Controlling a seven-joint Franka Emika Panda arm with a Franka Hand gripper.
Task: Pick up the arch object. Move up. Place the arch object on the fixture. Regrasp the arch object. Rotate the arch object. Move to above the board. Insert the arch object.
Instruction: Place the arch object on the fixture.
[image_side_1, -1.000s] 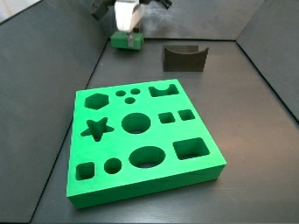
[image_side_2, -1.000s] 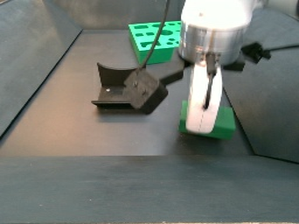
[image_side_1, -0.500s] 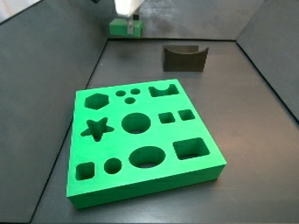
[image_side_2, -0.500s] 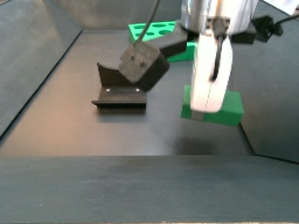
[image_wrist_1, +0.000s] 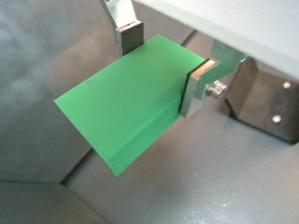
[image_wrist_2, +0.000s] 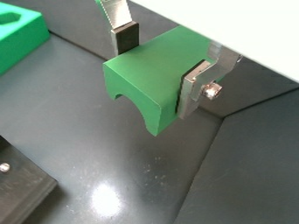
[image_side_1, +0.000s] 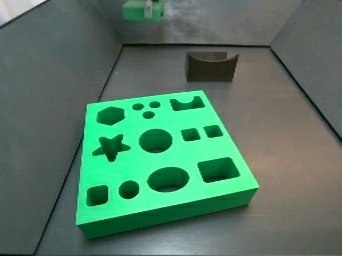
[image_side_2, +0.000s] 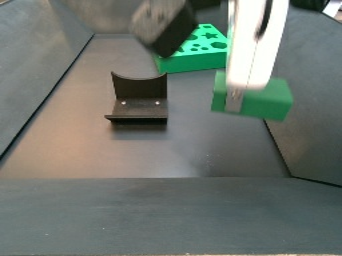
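Note:
The arch object (image_wrist_2: 140, 79), a dull green block with a curved notch in one face, hangs in the air between the fingers of my gripper (image_wrist_2: 160, 63), which is shut on it. In both wrist views the silver plates press on its two opposite sides; the block (image_wrist_1: 122, 109) fills much of the view under the gripper (image_wrist_1: 163, 59). In a side view the gripper (image_side_1: 143, 8) and block (image_side_1: 138, 11) are high at the back, well above the floor. The dark fixture (image_side_2: 136, 100) stands to the side of the lifted block (image_side_2: 267, 100). The bright green board (image_side_1: 160, 160) lies flat.
Grey walls enclose the dark floor on all sides (image_side_1: 67, 80). The fixture (image_side_1: 211, 65) stands near the back wall, beyond the board's far edge. A dark camera mount (image_side_2: 167, 28) on the wrist hangs above the fixture.
The gripper has risen straight up with the arch object, from resting on the floor near the back wall to well above it. Board and fixture have not moved.

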